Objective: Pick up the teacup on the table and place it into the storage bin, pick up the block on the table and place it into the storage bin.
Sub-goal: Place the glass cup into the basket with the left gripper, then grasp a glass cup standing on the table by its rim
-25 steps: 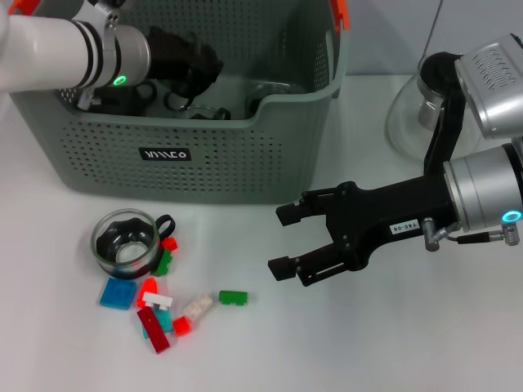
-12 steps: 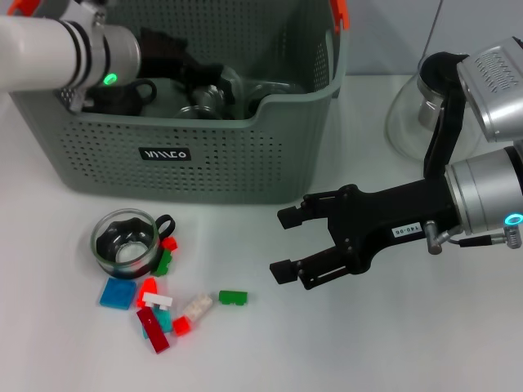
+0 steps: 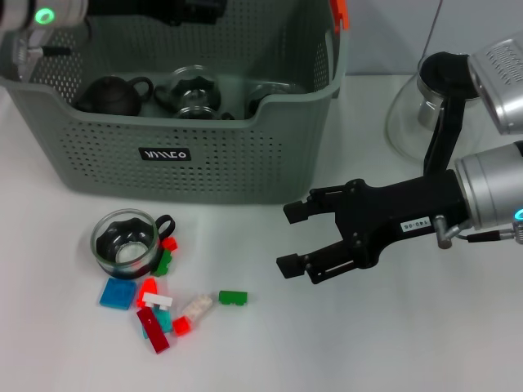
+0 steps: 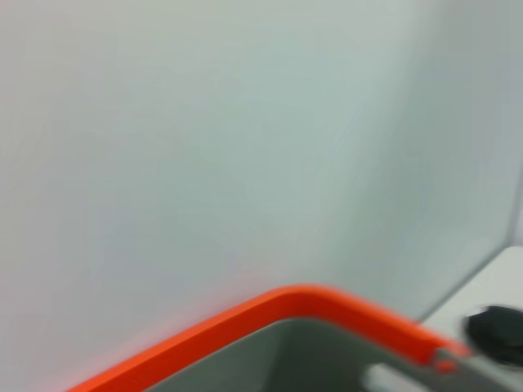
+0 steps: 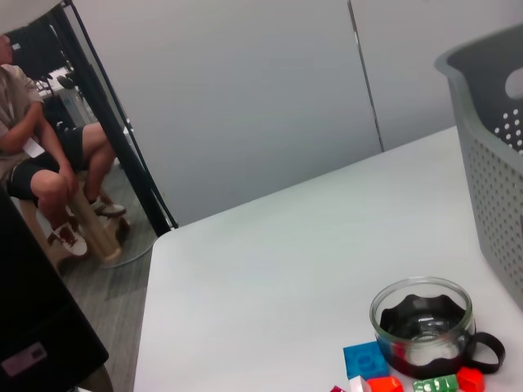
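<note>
Teacup (image 3: 125, 242) of clear glass with a dark inside and a black handle sits on the white table (image 3: 392, 343), in front of the storage bin's left half and well clear of both arms, so by my reading that first step is not done. Just beside it, and trailing away toward the robot, lies a scatter of small blocks (image 3: 167, 299): blue, red, white, teal and a green one (image 3: 233, 297) a little apart on the right. None of them is lifted. Behind them the storage bin (image 3: 212, 155) holds a dark teapot (image 3: 110, 95) and a glass vessel (image 3: 192, 96), with no loose block visible inside. The left gripper (image 3: 176, 6) is at the top edge of the head view above the bin; I cannot tell how its jaws stand. Farther right, the right gripper (image 3: 296, 238) hangs over the table with its jaws spread and nothing between them, pointing toward the blocks yet apart from them. A glass carafe (image 3: 421, 110) stands at the far right. Judged so, both picks remain ahead
</note>
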`<state>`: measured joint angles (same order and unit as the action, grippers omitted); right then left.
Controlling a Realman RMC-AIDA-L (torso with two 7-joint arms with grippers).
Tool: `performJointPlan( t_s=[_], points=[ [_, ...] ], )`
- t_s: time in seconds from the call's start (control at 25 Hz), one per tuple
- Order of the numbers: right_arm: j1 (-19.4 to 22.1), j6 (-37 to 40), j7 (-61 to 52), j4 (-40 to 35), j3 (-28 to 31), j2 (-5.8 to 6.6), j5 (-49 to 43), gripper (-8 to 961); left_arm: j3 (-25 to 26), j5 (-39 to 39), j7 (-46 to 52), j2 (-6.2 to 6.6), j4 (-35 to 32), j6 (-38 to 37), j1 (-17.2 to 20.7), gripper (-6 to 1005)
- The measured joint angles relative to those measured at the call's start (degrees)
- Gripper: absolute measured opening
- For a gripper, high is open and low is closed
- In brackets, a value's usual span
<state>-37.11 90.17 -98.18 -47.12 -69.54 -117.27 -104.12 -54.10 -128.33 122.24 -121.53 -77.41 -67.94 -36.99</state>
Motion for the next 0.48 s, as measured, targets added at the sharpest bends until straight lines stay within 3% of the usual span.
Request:
performJointPlan(
  t_s=[0.24,0.32,0.4,0.48],
  points=[
    [-0.16,0.95,0.49,0.03,1.10,0.09,-0.01,939,2.60,6.31,1.39,-1.82,-17.34,-17.33,7.18,876],
    [-0.04,0.91,0.76,0.18,1.23,0.10,-0.03,939,4.76,9.11,-0.11,-2.11,-19.33,-23.28,8.83,876],
    [0.06,0.84,0.98,0.24,1.25,0.11,-0.03,939,8.65,13.23,-4.04,-2.26,-19.97,-34.32,10.65,875],
    [0.10,0.77,1.16,0.27,1.25,0.10,-0.03,939,10.10,14.20,-6.43,-2.32,-19.69,-38.78,11.64,875]
  ],
)
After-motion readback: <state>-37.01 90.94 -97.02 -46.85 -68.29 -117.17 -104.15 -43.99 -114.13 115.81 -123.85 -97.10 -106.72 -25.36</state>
